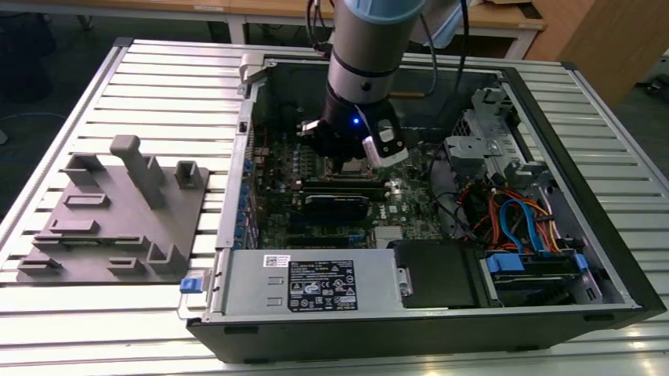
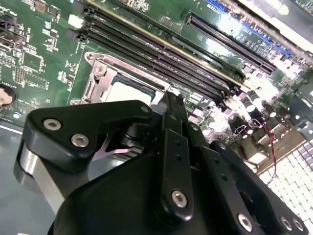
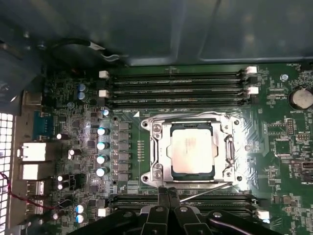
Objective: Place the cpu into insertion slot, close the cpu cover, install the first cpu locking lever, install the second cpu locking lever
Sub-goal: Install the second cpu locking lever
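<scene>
In the first wrist view the cpu [image 3: 191, 148], silver-grey and square, lies flat in the insertion slot [image 3: 234, 125] on the green board. The silvery cpu cover [image 3: 190, 124] lies closed over it, framing the chip in its window. A thin metal locking lever [image 3: 205, 192] runs slanted along the socket's edge nearest my gripper [image 3: 167, 195]. My black fingers are shut together, tips right at that lever's end; I cannot tell whether they pinch it. The second wrist view has the gripper [image 2: 172, 100] beside the cpu [image 2: 128, 92]. In the exterior view the gripper [image 1: 350, 166] is down inside the open computer case.
Long black memory slots [image 3: 178, 81] flank the socket on two sides, and a row of capacitors [image 3: 101, 152] stands beside it. Case walls, a power supply [image 1: 309, 286] and coloured cables [image 1: 512, 219] surround the board. A grey fixture plate [image 1: 110, 215] lies at the exterior view's left.
</scene>
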Available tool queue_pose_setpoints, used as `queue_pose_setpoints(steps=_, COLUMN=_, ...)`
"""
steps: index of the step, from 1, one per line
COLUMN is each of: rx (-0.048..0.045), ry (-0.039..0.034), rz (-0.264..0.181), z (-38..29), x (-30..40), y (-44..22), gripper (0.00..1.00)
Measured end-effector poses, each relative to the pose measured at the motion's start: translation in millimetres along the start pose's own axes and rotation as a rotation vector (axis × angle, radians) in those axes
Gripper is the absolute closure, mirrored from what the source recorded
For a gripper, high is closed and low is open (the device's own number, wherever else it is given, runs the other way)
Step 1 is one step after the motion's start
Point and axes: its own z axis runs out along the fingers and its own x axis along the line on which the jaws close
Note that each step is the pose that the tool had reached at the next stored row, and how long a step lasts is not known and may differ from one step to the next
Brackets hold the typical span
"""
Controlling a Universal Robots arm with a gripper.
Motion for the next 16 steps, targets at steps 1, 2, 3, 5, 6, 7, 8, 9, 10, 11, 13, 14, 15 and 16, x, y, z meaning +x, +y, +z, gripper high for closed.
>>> queue_pose_setpoints(steps=1, rx=-0.0052, ry=0.0003, rz=0.0, z=0.8, x=0.0, y=-1.2, gripper=0.9)
queue_pose_setpoints(steps=2, rx=-0.01, ry=0.0005, rz=-0.001, z=1.6, x=-0.1, y=-2.3, gripper=0.9)
queue_pose_setpoints(steps=3, rx=-0.0144, ry=0.0006, rz=-0.001, z=2.5, x=-0.1, y=-3.6, gripper=0.9)
queue_pose_setpoints(steps=5, rx=-0.0208, ry=0.0008, rz=-0.001, z=3.6, x=0.1, y=-6.3, gripper=0.9)
queue_pose_setpoints(steps=6, rx=-0.0238, ry=0.0009, rz=-0.002, z=4.2, x=0.6, y=-7.5, gripper=0.9)
queue_pose_setpoints(steps=7, rx=-0.026, ry=0.0011, rz=-0.002, z=4.5, x=1.4, y=-8.4, gripper=0.9)
queue_pose_setpoints(steps=8, rx=-0.0281, ry=0.0013, rz=-0.003, z=4.8, x=2.2, y=-9.2, gripper=0.9)
queue_pose_setpoints(steps=9, rx=-0.0299, ry=0.0015, rz=-0.004, z=5.0, x=3.3, y=-9.8, gripper=0.9)
queue_pose_setpoints(steps=10, rx=-0.0319, ry=0.0019, rz=-0.006, z=5.1, x=4.3, y=-10.3, gripper=0.9)
queue_pose_setpoints(steps=11, rx=-0.0352, ry=0.0022, rz=-0.008, z=5.1, x=5.0, y=-10.7, gripper=0.9)
queue_pose_setpoints(steps=13, rx=-0.042, ry=0.0027, rz=-0.013, z=5.3, x=5.4, y=-11.7, gripper=0.9)
queue_pose_setpoints(steps=14, rx=-0.0438, ry=0.002, rz=-0.016, z=5.5, x=5.5, y=-12.3, gripper=0.9)
queue_pose_setpoints(steps=15, rx=-0.0444, ry=0.0019, rz=-0.019, z=5.6, x=5.6, y=-12.8, gripper=0.9)
queue_pose_setpoints(steps=16, rx=-0.0445, ry=0.0021, rz=-0.022, z=6.0, x=5.6, y=-13.0, gripper=0.9)
